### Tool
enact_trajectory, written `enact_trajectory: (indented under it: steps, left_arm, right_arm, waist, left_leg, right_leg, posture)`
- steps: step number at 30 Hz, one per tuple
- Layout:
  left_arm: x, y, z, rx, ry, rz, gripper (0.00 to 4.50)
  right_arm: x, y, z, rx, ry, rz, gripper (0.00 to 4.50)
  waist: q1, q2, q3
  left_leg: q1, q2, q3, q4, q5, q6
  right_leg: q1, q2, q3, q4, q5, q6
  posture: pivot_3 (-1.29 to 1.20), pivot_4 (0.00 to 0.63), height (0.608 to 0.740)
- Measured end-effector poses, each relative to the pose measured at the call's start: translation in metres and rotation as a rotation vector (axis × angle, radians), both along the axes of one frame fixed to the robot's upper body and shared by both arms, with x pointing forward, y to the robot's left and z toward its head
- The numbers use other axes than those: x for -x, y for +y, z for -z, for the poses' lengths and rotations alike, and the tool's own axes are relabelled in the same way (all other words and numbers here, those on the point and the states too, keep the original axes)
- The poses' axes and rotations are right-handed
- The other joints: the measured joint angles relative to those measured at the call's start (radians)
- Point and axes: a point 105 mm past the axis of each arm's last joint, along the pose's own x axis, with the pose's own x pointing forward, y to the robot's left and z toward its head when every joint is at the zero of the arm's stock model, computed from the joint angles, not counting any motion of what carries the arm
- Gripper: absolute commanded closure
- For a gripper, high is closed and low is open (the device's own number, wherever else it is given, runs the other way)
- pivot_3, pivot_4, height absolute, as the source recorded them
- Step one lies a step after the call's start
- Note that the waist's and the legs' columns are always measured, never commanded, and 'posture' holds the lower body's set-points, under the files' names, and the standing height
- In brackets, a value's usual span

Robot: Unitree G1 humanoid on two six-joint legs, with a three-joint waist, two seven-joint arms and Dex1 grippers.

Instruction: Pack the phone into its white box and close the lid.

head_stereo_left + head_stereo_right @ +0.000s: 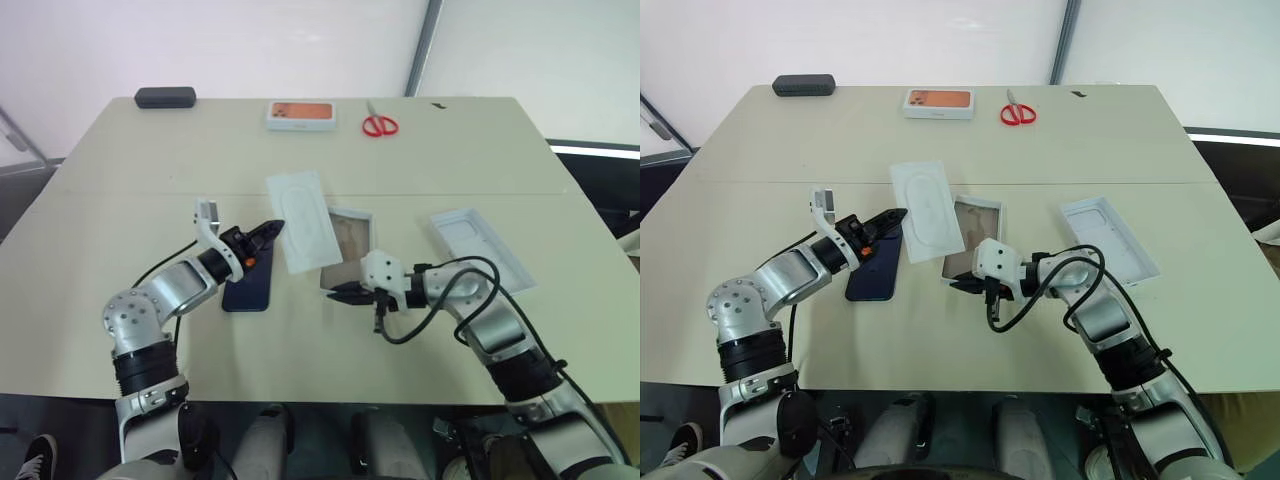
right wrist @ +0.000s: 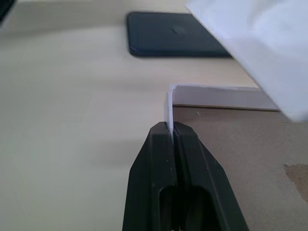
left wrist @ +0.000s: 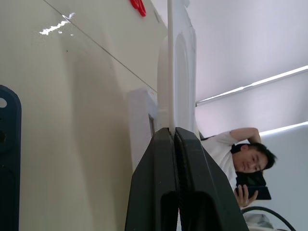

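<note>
The dark navy phone (image 1: 248, 285) lies flat on the table, left of centre. Just to its right is the white box (image 1: 352, 240), with its brown floor showing. My right gripper (image 1: 333, 293) is shut on the near corner of the box's thin wall (image 2: 168, 108). My left gripper (image 1: 275, 227) is shut on the edge of a flat white insert (image 1: 303, 220) with an oval recess. It holds the insert lifted and tilted over the box's left side, above the phone's far end. The lid (image 1: 485, 250) lies open side up at the right.
At the table's far edge are a black case (image 1: 165, 97), a white box with an orange phone picture (image 1: 300, 114) and red scissors (image 1: 380, 125). A seam (image 1: 150, 193) crosses the tabletop. A person (image 3: 240, 154) shows in the left wrist view.
</note>
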Motion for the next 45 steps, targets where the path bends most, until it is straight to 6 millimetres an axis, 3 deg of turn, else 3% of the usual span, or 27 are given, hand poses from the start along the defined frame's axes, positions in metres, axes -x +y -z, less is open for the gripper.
enact_trajectory:
  steps: [6, 10, 14, 18, 24, 31, 34, 41, 45]
  left_arm:
    - [0.001, -0.022, 0.004, -0.021, -0.010, 0.065, 4.50]
    - [0.002, -0.026, 0.006, -0.032, -0.010, 0.084, 4.50]
    - [0.003, -0.022, 0.007, -0.061, -0.014, 0.095, 4.50]
    - [0.007, -0.033, 0.013, -0.088, -0.011, 0.147, 4.50]
    - [0.012, -0.045, 0.022, -0.115, 0.007, 0.220, 4.50]
    - [0.014, -0.046, 0.033, -0.146, 0.046, 0.251, 4.50]
    - [0.012, -0.045, 0.032, -0.158, 0.040, 0.243, 3.57]
    - [0.009, -0.044, 0.034, -0.180, 0.030, 0.227, 0.05]
    - [0.003, -0.039, 0.031, -0.208, 0.002, 0.191, 0.05]
  right_arm:
    - [0.005, -0.011, 0.001, 0.047, 0.002, 0.001, 0.93]
    - [0.001, -0.024, -0.012, 0.035, -0.022, 0.044, 0.93]
    - [-0.005, -0.064, -0.034, 0.020, -0.044, 0.153, 0.93]
    - [-0.005, -0.087, -0.043, 0.008, -0.064, 0.209, 0.93]
    - [-0.018, -0.089, -0.047, -0.053, -0.093, 0.272, 0.93]
    - [-0.018, -0.086, -0.049, -0.051, -0.135, 0.263, 0.93]
    - [-0.019, -0.087, -0.047, -0.041, -0.141, 0.270, 0.87]
    - [-0.021, -0.086, -0.045, -0.043, -0.145, 0.274, 0.87]
    - [-0.022, -0.079, -0.049, -0.077, -0.145, 0.263, 0.87]
  waist:
    - [-0.005, 0.000, 0.000]
    - [-0.005, 0.000, 0.000]
    - [0.000, 0.000, 0.000]
    - [-0.001, 0.000, 0.000]
    - [-0.008, 0.000, 0.000]
    - [-0.001, 0.000, 0.000]
    - [-0.002, 0.000, 0.000]
    - [-0.003, 0.000, 0.000]
    - [-0.004, 0.000, 0.000]
  left_leg:
    - [0.000, 0.000, 0.000, 0.000, 0.000, 0.000]
    - [0.000, 0.001, 0.000, -0.001, 0.000, 0.000]
    - [0.000, 0.000, 0.001, 0.000, 0.000, 0.000]
    - [0.000, 0.000, 0.002, -0.001, 0.000, 0.000]
    - [0.000, 0.001, 0.003, -0.001, 0.000, 0.000]
    - [0.000, 0.001, 0.002, -0.001, 0.000, 0.000]
    - [0.000, 0.001, 0.002, -0.001, 0.000, 0.000]
    - [0.000, 0.001, 0.002, -0.001, 0.000, 0.000]
    - [0.000, 0.001, 0.002, -0.001, 0.000, 0.000]
  right_leg:
    - [0.000, 0.001, 0.000, 0.000, 0.000, 0.000]
    - [-0.001, 0.002, 0.000, 0.000, 0.000, 0.000]
    - [0.000, 0.001, 0.000, 0.000, 0.000, 0.000]
    - [0.000, 0.001, 0.000, -0.001, 0.000, 0.000]
    - [-0.001, 0.002, 0.000, 0.000, 0.000, 0.000]
    - [0.000, 0.001, 0.000, 0.000, 0.000, 0.000]
    - [0.000, 0.001, 0.000, 0.000, 0.000, 0.000]
    - [-0.001, 0.001, 0.000, 0.000, 0.000, 0.000]
    - [-0.001, 0.002, 0.000, 0.000, 0.000, 0.000]
  posture:
    - [0.00, 0.150, 0.740]
    - [0.00, 0.150, 0.740]
    - [0.00, 0.150, 0.740]
    - [0.00, 0.150, 0.740]
    - [0.00, 0.150, 0.740]
    - [0.00, 0.150, 0.740]
    - [0.00, 0.150, 0.740]
    - [0.00, 0.150, 0.740]
    - [0.00, 0.150, 0.740]
